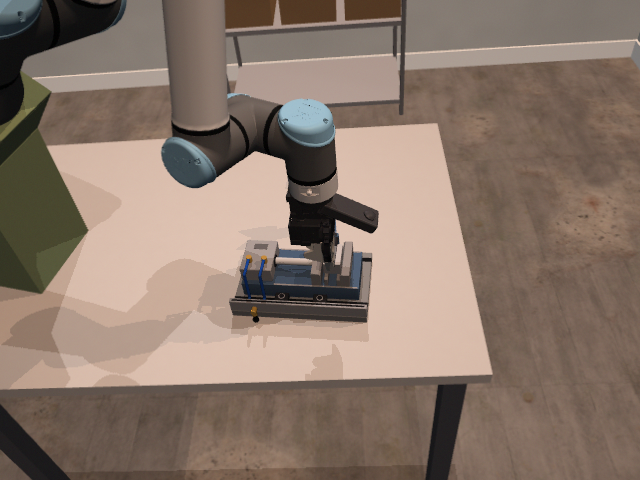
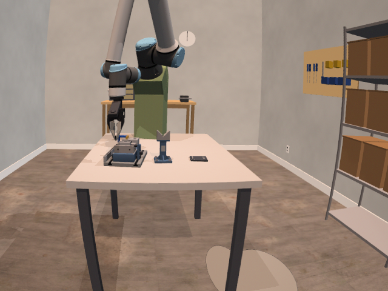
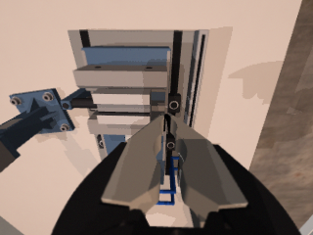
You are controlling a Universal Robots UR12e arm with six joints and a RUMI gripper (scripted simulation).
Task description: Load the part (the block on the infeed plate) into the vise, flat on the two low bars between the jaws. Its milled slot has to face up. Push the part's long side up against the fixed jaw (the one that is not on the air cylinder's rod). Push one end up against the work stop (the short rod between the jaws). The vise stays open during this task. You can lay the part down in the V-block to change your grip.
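Note:
My gripper (image 1: 323, 254) (image 2: 115, 136) (image 3: 165, 115) is shut and empty. It points down over the vise (image 1: 302, 297) (image 2: 124, 155) (image 3: 186, 54), at its open gap. In the wrist view a pale block, the part (image 3: 122, 100), lies flat between the fixed jaw (image 3: 122, 76) and the moving jaw (image 3: 119, 122). My fingertips are just beside the part's right end, near a black round knob (image 3: 173, 104). I cannot tell whether the slot faces up. The air cylinder (image 1: 260, 256) sits at the vise's left end in the top view. My fingers hide it in the wrist view.
The V-block (image 2: 162, 147) (image 3: 39, 110) stands on its blue foot beside the vise. A dark infeed plate (image 2: 198, 158) lies further right on the table (image 1: 403, 248) (image 2: 175, 178). The robot's green pedestal (image 1: 31, 222) (image 2: 150, 103) is behind. A shelf rack (image 2: 360, 125) stands at the right.

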